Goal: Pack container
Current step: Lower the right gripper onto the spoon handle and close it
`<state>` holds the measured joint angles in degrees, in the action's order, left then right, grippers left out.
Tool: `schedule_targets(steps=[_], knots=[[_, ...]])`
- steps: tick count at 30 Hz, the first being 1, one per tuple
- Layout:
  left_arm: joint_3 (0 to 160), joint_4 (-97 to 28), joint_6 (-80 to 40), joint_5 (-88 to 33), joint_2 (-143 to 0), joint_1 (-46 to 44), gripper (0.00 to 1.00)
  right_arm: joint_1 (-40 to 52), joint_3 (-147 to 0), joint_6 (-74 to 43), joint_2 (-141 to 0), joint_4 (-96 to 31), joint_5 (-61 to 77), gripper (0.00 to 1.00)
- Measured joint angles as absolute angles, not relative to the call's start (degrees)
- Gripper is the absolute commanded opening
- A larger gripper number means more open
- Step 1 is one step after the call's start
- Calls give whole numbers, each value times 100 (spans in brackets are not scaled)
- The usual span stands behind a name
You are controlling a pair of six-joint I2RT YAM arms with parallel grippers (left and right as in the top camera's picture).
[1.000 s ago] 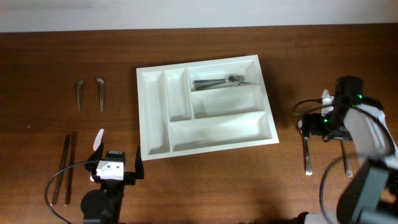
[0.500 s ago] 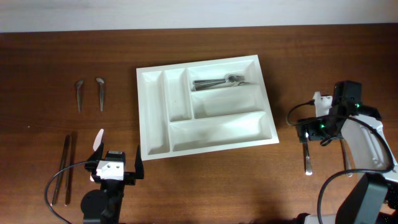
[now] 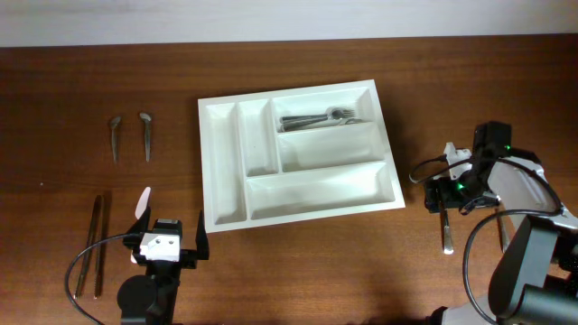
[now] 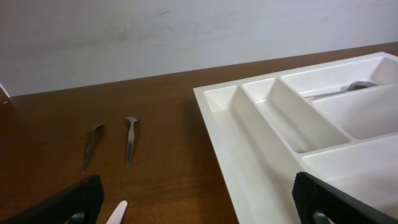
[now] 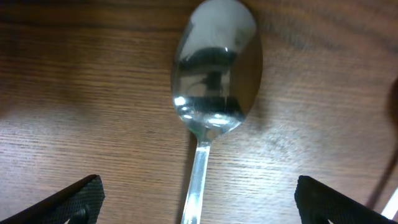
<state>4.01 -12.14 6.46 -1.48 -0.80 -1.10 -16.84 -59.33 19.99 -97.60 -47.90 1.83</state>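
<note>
The container, a big white tray with five compartments, lies mid-table and shows in the left wrist view as the container. Several forks lie in its top long compartment. My right gripper hangs open just above a steel spoon right of the tray. In the right wrist view the spoon lies bowl up, and its handle runs between the wide jaws of my right gripper, untouched. My left gripper stands open near the front edge, left of the tray, holding nothing; it shows as the left gripper.
Two small spoons lie at the far left, also seen as small spoons. Two long thin utensils lie at the front left. Another utensil lies right of the spoon, partly under the right arm. A pale strip sits by the left gripper.
My right gripper has swung left and toward the table's front, coming down over the spoon's handle. The left arm has not moved.
</note>
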Motion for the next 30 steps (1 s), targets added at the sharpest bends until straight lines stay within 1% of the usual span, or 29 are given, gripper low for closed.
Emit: schedule_targets(steps=[11,22,25,30], knots=[[401,-1214,646,-148,-80,-110,99,-1684,-5933,1527,-9891,-4901,187,99],[401,-1214,646,-148,-78,-110,99,-1684,-5933,1848,-10165,-4781,185,100],[401,-1214,646,-148,-80,-110,99,-1684,-5933,1883,-10165,-4772,185,97],[401,-1214,646,-148,-78,-110,99,-1684,-5933,1933,-10243,-4770,185,98]])
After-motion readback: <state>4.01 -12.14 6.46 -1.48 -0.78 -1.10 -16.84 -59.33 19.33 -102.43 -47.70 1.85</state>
